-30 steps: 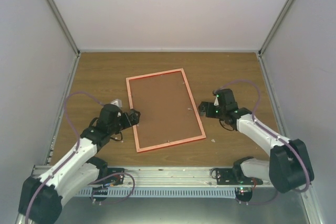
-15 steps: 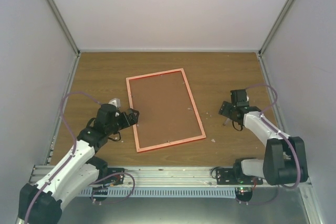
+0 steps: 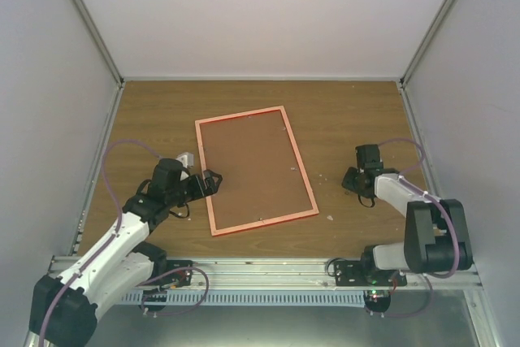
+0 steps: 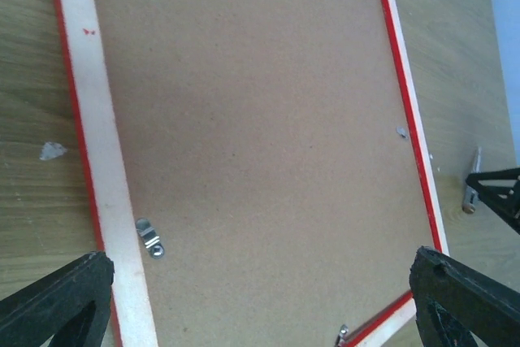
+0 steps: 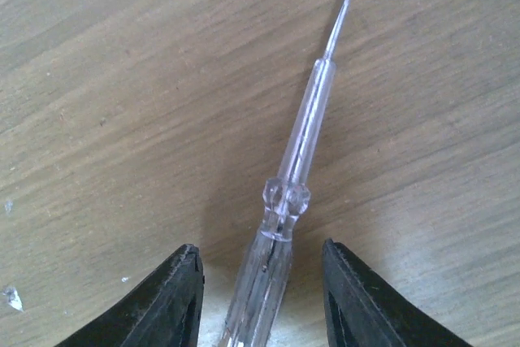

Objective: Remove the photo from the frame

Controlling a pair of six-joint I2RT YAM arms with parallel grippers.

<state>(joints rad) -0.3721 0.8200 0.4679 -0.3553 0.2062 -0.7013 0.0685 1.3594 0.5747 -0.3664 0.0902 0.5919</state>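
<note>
Clear screwdriver (image 5: 305, 136) inside right gripper (image 5: 260, 249), apart from red-rimmed frame (image 3: 304, 172).

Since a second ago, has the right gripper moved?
Yes. The right gripper backed away from the frame's right rim toward the table's right side, now straddling a clear screwdriver.

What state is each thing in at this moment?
frame: face down, flat on table
backing board: seated in frame
photo: hidden
screwdriver: lying on table
left gripper: open, over frame
right gripper: partly open astride screwdriver, gaps both sides
</note>
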